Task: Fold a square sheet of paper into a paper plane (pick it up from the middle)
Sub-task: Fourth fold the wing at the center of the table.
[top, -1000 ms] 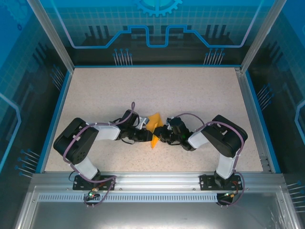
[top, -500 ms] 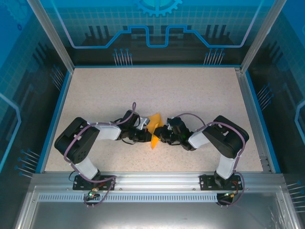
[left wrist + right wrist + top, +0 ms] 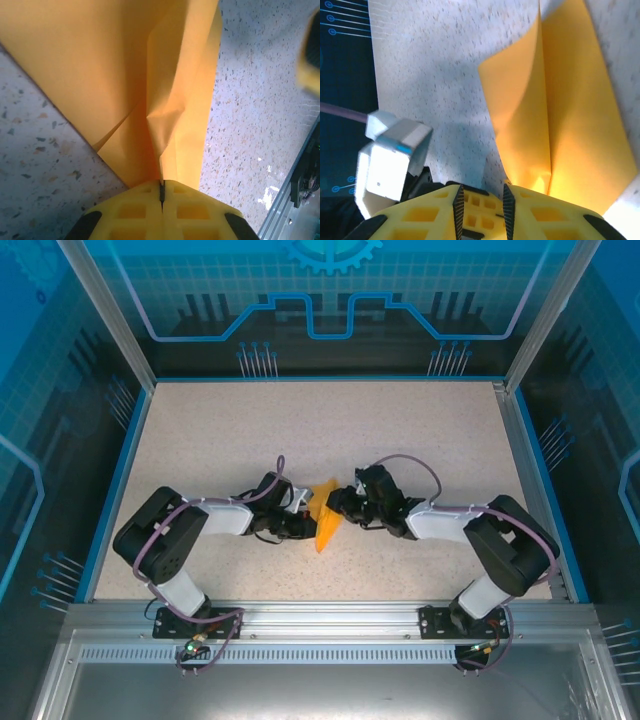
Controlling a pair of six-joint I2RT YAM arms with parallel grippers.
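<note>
The orange-yellow sheet of paper (image 3: 325,522) is folded along a centre crease into a narrow, pointed paper-plane shape, near the middle of the table between both grippers. My left gripper (image 3: 306,524) is shut on its crease; in the left wrist view the paper (image 3: 125,75) rises from the closed yellow fingertips of that gripper (image 3: 161,192). My right gripper (image 3: 341,506) stands just right of the paper's upper end. In the right wrist view that gripper (image 3: 480,192) is open with nothing in the gap, and the paper (image 3: 570,115) lies just right of its right finger.
Speckled table (image 3: 330,430) with blue side rails and glass walls around it. The left gripper sits close to the right gripper's left side. Free room lies across the far half of the table.
My left gripper has closed on the paper's crease. The right gripper has opened off the paper, and its arm has swung out to the right. The paper now looks narrower.
</note>
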